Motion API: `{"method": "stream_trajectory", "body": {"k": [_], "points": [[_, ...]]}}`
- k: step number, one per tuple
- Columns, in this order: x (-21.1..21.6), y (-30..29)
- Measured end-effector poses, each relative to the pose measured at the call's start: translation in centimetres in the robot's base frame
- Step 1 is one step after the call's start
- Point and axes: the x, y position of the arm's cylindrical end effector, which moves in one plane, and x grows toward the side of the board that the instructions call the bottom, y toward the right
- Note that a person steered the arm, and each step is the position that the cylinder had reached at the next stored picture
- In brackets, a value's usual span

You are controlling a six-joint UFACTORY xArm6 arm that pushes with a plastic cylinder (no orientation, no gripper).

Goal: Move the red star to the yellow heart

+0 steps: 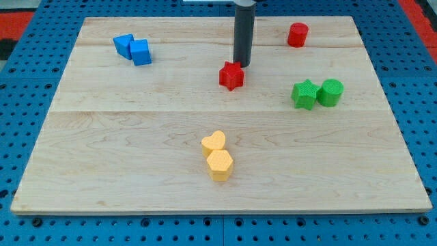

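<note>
The red star (231,76) lies a little above the middle of the wooden board (136,123). My tip (241,65) is just above and right of the star, touching or almost touching its top edge. The yellow heart (214,143) lies below the star, toward the view's bottom, with a yellow hexagon (220,165) touching it from below.
A red cylinder (298,34) stands at the top right. A green star (304,94) and a green cylinder (330,92) sit together at the right. Two blue blocks (132,48) sit together at the top left. A blue pegboard surrounds the board.
</note>
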Motion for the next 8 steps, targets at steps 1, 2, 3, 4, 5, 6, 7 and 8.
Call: {"method": "stream_trajectory", "body": {"k": [1, 2, 3, 4, 5, 6, 7, 8], "points": [[3.1, -1.2], [3.5, -5.7], [4.9, -9.2], [8.3, -10.4], [12.1, -10.4], [11.9, -10.9], [10.3, -11.5], [10.2, -8.6]]}}
